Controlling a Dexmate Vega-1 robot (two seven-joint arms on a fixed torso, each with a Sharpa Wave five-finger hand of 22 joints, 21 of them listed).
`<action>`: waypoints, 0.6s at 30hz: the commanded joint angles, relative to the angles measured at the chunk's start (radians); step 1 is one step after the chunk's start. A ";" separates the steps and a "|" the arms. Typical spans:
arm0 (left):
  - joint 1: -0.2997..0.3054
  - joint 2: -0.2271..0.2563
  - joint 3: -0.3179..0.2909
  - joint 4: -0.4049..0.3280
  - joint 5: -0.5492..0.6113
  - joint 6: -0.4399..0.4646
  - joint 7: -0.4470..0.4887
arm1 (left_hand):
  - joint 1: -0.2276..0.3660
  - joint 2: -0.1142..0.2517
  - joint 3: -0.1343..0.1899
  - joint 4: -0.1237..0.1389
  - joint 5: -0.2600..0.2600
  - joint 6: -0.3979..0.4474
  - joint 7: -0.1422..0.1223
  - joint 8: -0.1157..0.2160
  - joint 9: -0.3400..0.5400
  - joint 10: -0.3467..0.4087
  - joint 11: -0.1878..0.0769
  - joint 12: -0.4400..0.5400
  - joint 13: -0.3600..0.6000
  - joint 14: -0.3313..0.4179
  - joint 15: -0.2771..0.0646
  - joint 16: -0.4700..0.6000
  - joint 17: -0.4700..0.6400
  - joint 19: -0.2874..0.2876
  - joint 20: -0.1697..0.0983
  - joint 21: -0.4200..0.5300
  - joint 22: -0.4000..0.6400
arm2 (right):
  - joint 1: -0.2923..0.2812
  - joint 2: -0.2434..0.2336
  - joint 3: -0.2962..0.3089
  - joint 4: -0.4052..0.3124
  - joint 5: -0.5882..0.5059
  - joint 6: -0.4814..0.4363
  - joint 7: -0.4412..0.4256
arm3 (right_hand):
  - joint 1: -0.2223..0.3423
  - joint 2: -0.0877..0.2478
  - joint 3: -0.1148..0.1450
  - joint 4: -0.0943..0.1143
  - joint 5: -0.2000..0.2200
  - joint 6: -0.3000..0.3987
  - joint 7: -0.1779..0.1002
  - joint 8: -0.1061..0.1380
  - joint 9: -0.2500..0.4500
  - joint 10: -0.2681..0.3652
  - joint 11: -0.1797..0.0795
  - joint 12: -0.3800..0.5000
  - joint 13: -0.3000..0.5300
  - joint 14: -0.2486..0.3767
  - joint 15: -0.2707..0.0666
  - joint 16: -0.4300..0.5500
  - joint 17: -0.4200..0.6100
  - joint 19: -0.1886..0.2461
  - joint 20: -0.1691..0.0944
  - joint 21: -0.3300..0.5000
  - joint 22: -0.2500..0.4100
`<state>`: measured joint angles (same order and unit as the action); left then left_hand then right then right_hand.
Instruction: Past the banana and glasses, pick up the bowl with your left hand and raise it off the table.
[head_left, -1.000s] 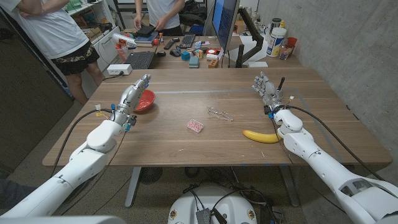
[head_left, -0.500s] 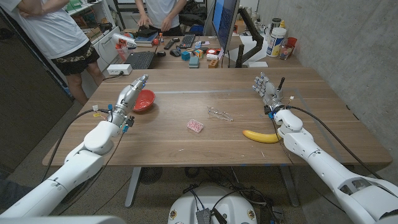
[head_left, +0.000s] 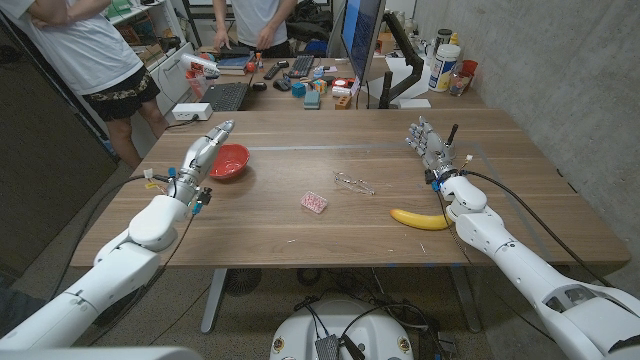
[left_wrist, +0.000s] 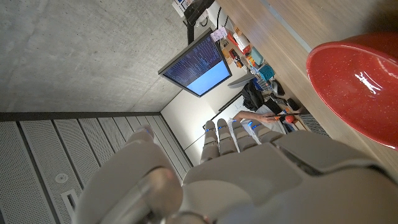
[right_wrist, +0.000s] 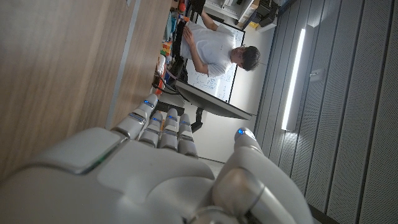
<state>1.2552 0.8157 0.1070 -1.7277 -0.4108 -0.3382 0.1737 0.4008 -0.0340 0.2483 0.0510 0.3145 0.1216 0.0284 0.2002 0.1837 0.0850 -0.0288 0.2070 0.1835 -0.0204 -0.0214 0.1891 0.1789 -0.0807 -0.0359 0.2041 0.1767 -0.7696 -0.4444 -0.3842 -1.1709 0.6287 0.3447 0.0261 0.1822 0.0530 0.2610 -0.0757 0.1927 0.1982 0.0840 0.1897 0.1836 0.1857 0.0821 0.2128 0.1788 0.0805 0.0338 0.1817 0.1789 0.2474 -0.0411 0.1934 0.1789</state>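
1. Your left hand (head_left: 203, 153) sits just beside the red bowl (head_left: 229, 161), on its outer side, fingers stretched out straight and holding nothing. Close that last gap before you curl anything.
2. The bowl stands upright on the table (head_left: 300, 240), at the far left, well apart from the other things. In the left wrist view its rim (left_wrist: 360, 93) lies just off the hand (left_wrist: 267, 180), so slide one side of the hand over the rim and the thumb under or outside the wall.
3. I judge the glossy wall will be slippery: pinch the rim firmly, then lift straight up, keeping the bowl level.
4. The small pink thing (head_left: 314, 202), the glasses (head_left: 353, 182) and the banana (head_left: 419, 218) lie mid-table and further right, clear of your path. Don't sweep that way.
5. Your right hand (head_left: 428, 146) stands near the far right, fingers extended and together, empty. Leave it parked.
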 joint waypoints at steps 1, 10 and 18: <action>0.035 0.017 -0.038 -0.039 0.035 0.031 0.023 | 0.021 0.002 0.006 -0.008 -0.004 0.014 -0.002 0.006 0.003 0.004 -0.005 0.000 0.006 0.008 -0.002 0.001 0.002 0.002 -0.024 -0.001 0.003 | -0.002 0.001 0.003 0.000 0.002 0.003 0.000 | 0.005 0.007 -0.004 0.000 0.001 0.008 -0.002 0.004 0.004 0.007 0.002 -0.001 0.006 0.007 0.000 0.003 0.004 0.009 -0.007 0.007 0.003; 0.049 0.028 -0.058 -0.054 0.056 0.056 0.028 | 0.036 0.005 0.010 -0.017 -0.005 0.017 -0.005 0.006 0.003 0.004 -0.006 -0.001 0.006 0.010 -0.005 0.000 0.002 0.002 -0.023 -0.001 0.003 | -0.005 0.000 0.002 -0.006 -0.001 -0.001 -0.007 | 0.005 0.007 -0.005 0.000 0.001 0.008 -0.003 0.004 0.004 0.007 0.002 -0.001 0.006 0.008 0.000 0.004 0.004 0.009 -0.007 0.006 0.003; 0.070 0.045 -0.084 -0.080 0.090 0.092 0.045 | 0.063 0.015 0.020 -0.031 -0.006 0.023 -0.007 0.008 0.003 0.006 -0.012 -0.001 0.006 0.012 -0.007 0.000 0.001 0.003 -0.021 -0.001 0.003 | -0.003 0.004 -0.001 -0.008 -0.005 -0.002 -0.014 | 0.005 0.007 -0.005 0.000 0.001 0.009 -0.002 0.004 0.004 0.009 0.003 -0.001 0.006 0.009 0.000 0.004 0.004 0.010 -0.007 0.007 0.003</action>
<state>1.2999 0.8432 0.0541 -1.7796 -0.3551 -0.2820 0.2025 0.4493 -0.0218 0.2629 0.0299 0.3105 0.1379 0.0231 0.2002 0.1837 0.0904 -0.0342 0.2071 0.1888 -0.0152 -0.0267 0.1891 0.1766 -0.0808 -0.0358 0.2042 0.1768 -0.7722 -0.4441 -0.3823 -1.1747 0.6293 0.3461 0.0209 0.1822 0.0530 0.2594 -0.0741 0.1927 0.1982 0.0840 0.1897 0.1836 0.1857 0.0821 0.2128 0.1788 0.0805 0.0338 0.1817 0.1789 0.2474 -0.0411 0.1934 0.1789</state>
